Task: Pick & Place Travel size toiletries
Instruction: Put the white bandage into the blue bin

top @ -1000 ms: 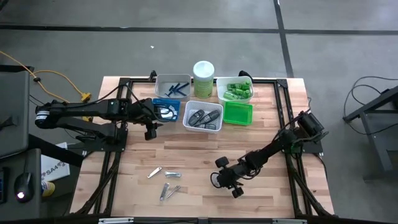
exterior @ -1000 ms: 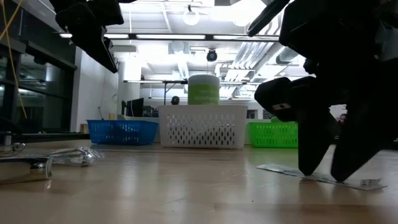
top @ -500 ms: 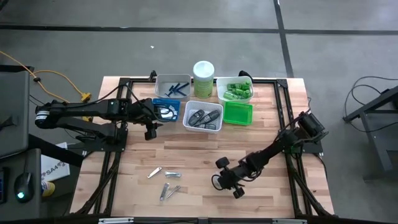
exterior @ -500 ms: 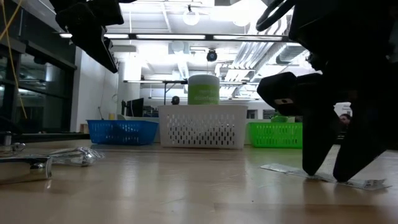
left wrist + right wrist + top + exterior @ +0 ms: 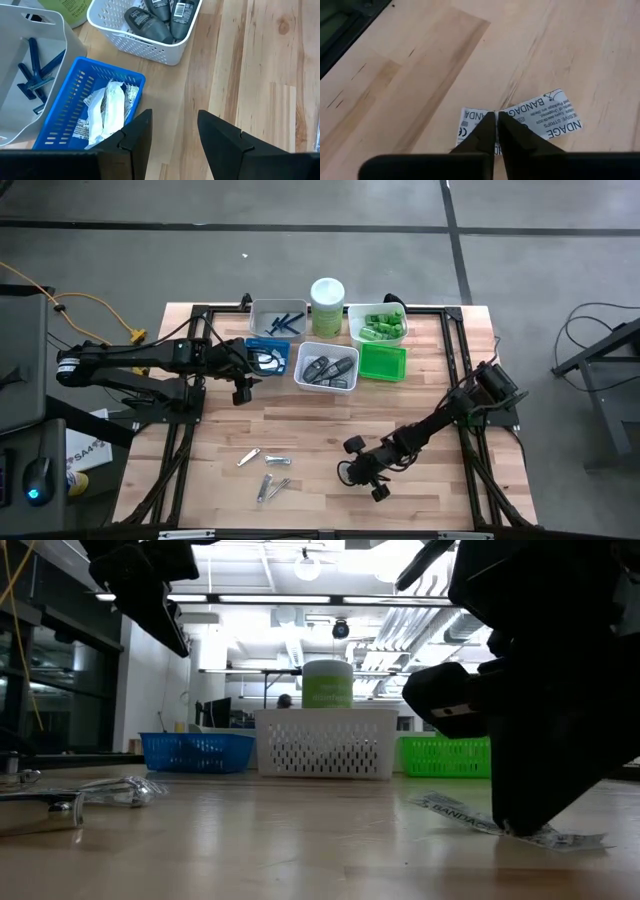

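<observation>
A wooden desk (image 5: 320, 430) carried two dark robot arms and a cluster of trays along its far edge. The right arm reached across the near half of the desk, its right pincer (image 5: 496, 131) lowered onto the wood and clenched on a flat bandage packet (image 5: 520, 122). The packet lay directly under and between the two fingertips, pinched near its middle, with printed ends spreading out on either side of them. In the low view the packet (image 5: 470, 817) rested flat on the desk, one end lifted a little.

The left arm hung over the far left of the desk, its left pincer (image 5: 172, 132) released, fingers apart, above bare wood just beside the blue tray (image 5: 80, 95) holding white bandage packets (image 5: 107, 107).

The white tray (image 5: 327, 370) held dark grey oval cases (image 5: 160, 17). The grey tray (image 5: 278, 318) held blue razors (image 5: 37, 75), and another white tray held green tubes (image 5: 380, 325) beside the green tray (image 5: 383, 362). A pale-green canister (image 5: 327, 304) stood among them. Silver clippers (image 5: 268, 470) lay on the near left of the desk, well apart from both pincers.
</observation>
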Motion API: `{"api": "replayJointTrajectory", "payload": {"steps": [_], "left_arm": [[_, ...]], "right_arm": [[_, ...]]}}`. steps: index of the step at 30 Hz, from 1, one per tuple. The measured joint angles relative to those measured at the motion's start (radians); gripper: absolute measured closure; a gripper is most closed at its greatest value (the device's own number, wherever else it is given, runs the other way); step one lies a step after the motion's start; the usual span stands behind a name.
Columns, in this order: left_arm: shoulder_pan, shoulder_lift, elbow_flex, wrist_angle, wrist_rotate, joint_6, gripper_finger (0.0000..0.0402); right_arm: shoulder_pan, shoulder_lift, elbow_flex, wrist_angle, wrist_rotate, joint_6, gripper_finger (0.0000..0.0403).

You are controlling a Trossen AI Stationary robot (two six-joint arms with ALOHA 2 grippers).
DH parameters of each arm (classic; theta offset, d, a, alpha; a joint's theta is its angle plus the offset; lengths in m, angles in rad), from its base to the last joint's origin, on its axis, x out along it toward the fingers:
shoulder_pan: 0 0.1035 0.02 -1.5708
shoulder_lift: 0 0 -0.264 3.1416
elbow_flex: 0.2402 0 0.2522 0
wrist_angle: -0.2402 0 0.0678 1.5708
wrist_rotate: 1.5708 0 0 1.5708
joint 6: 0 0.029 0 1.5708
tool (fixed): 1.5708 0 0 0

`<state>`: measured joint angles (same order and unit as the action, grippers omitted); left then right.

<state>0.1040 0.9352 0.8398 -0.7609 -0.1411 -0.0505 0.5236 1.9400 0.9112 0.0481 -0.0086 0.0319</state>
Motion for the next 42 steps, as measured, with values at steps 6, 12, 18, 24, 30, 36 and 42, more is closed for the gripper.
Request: {"api": "replayJointTrajectory", "payload": {"steps": [6, 12, 18, 24, 30, 36, 42], "left_arm": [[0.0, 0.0, 0.0, 0.014, 0.0, 0.0, 0.0245], [0.0, 0.0, -0.025, 0.091, -0.001, 0.026, 0.0245], [0.0, 0.01, -0.139, 0.319, 0.114, 0.182, 0.0245], [0.0, 0.037, -0.232, 0.641, 0.364, 0.375, 0.0245], [-0.006, 0.109, -0.249, 0.815, 0.446, 0.54, 0.0245], [-0.069, 0.213, -0.251, 0.926, 0.446, 0.729, 0.0245], [-0.142, 0.288, -0.251, 1.019, 0.327, 0.869, 0.0244]], "right_arm": [[-0.022, -0.036, -0.007, 0.04, -0.012, 0.001, 0.0399], [-0.074, -0.153, -0.012, -0.001, 0.028, -0.006, 0.0399], [-0.138, -0.24, -0.009, -0.001, 0.002, -0.056, 0.0399], [-0.202, -0.269, -0.008, 0.008, -0.032, -0.131, 0.0399], [-0.262, -0.272, -0.007, 0.074, -0.056, -0.223, 0.0399], [-0.343, -0.272, -0.007, 0.185, -0.153, -0.281, 0.0399], [-0.405, -0.273, -0.006, 0.256, -0.294, -0.291, 0.0399]]}}
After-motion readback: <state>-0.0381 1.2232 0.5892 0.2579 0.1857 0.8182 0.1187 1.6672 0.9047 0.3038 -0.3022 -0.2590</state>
